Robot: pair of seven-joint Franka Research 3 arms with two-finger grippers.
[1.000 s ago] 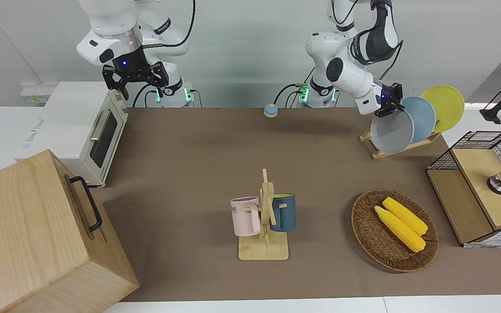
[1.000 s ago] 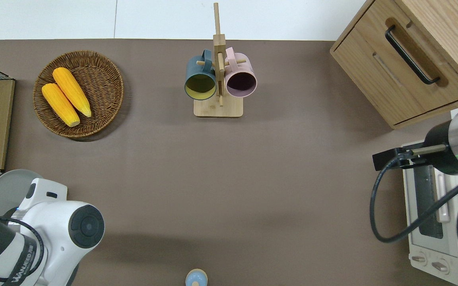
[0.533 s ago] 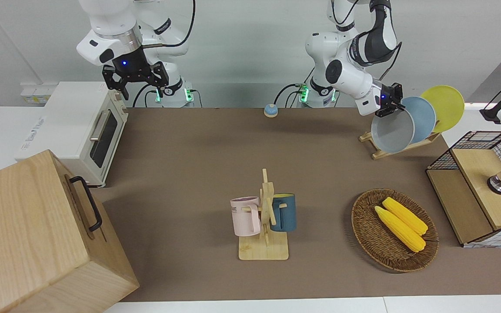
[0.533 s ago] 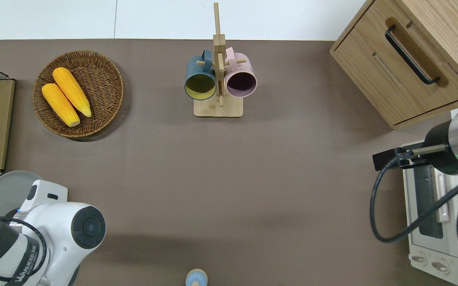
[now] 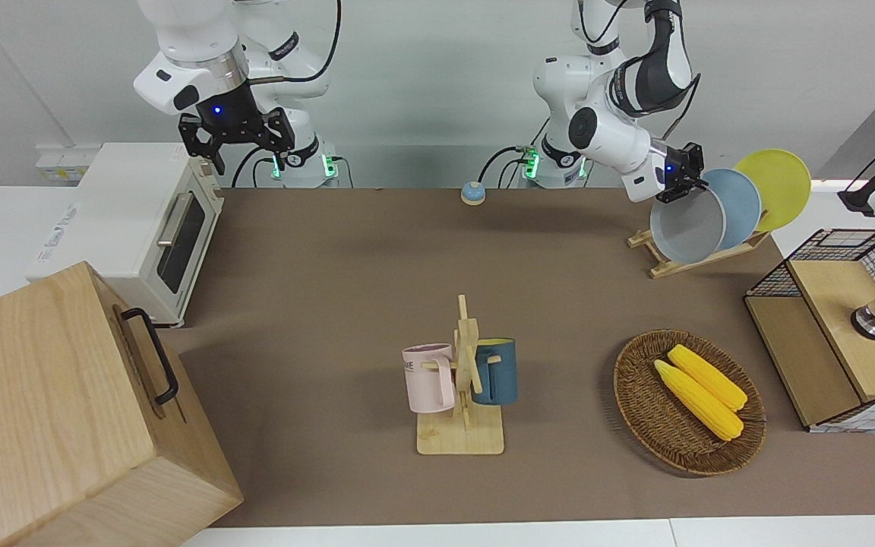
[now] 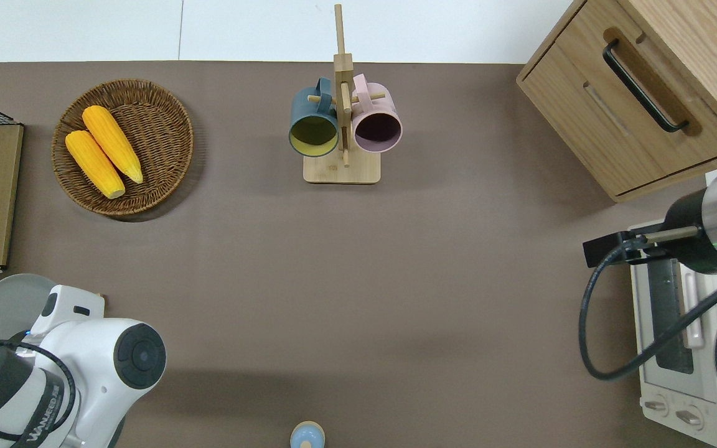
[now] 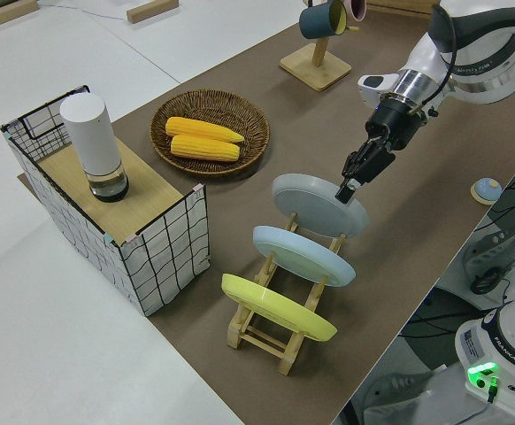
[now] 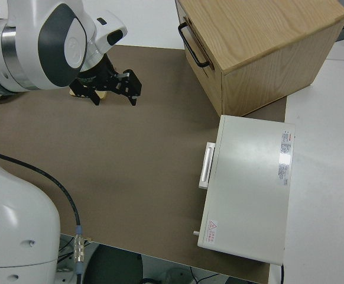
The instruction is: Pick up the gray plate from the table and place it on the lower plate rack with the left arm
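Observation:
The gray plate (image 5: 687, 229) stands tilted at the lower plate rack's (image 5: 661, 268) end slot, beside the sky-blue plate (image 5: 737, 203). My left gripper (image 5: 679, 190) is shut on its upper rim. The left side view shows the fingers (image 7: 351, 184) pinching the gray plate's (image 7: 315, 204) edge above the rack (image 7: 275, 335). I cannot tell whether the plate rests on the rails. In the overhead view the arm hides part of the gray plate (image 6: 5, 303). The right arm is parked, its gripper (image 5: 236, 143) open and empty.
A yellow plate (image 5: 775, 186) fills the rack's other end slot. A wire crate with a white cylinder (image 5: 848, 304) stands beside the rack. A wicker basket of corn (image 5: 688, 403), a mug stand (image 5: 462, 403), a toaster oven (image 5: 149, 228), a wooden cabinet (image 5: 65, 410) and a small bell (image 5: 472, 193) are on the table (image 5: 346, 273).
My left gripper has shifted the gray plate slightly toward the robots and closer to the sky-blue plate in the rack. The right arm has not moved.

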